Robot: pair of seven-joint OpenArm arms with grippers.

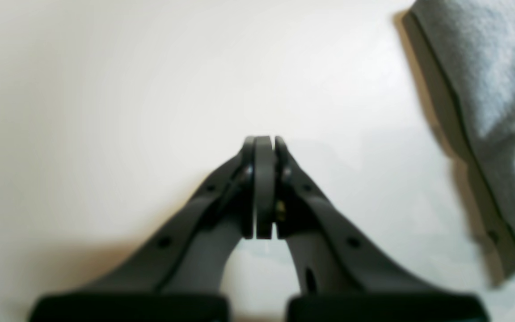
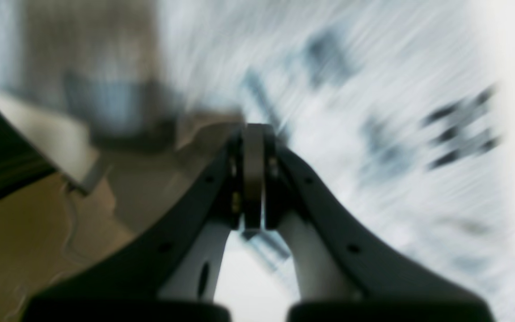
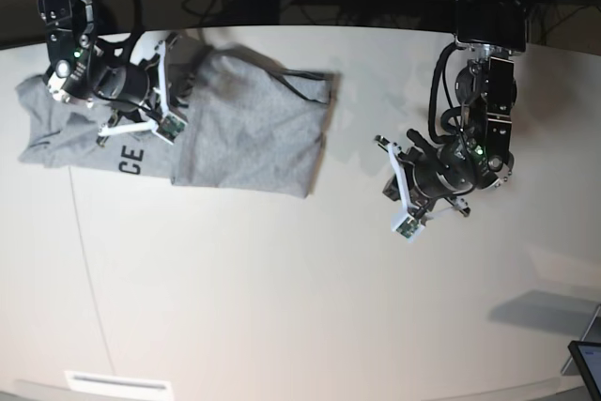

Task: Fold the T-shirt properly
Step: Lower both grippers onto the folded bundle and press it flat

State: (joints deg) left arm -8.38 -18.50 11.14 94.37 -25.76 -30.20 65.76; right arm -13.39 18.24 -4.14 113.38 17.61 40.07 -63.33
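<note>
Grey heather cotton T-shirt (image 3: pixel 239 124) lay spread at the far left end of the white tabletop (image 3: pixel 282 307), partly folded: a plain panel lapped over the printed side, black block letters "CE" showing at its left edge. Right gripper (image 2: pixel 253 134) sat over the shirt's left part, near the letters; jaws clenched. Wrist view was motion-blurred, so whether it pinched any cloth couldn't be told. Left gripper (image 1: pixel 264 143) was well to the right of the shirt, over bare table, jaws clenched on nothing; only a hemmed edge of the shirt showed in its wrist view.

Handling, as a judgement: light, limp, no stiffness, so it would sag and drag unless lifted at two points. Thin jersey would bunch under a single pinch. Best holds looked like the hem corners or the stitched sleeve edge, where the doubled fabric gives the jaws something to bite.
</note>
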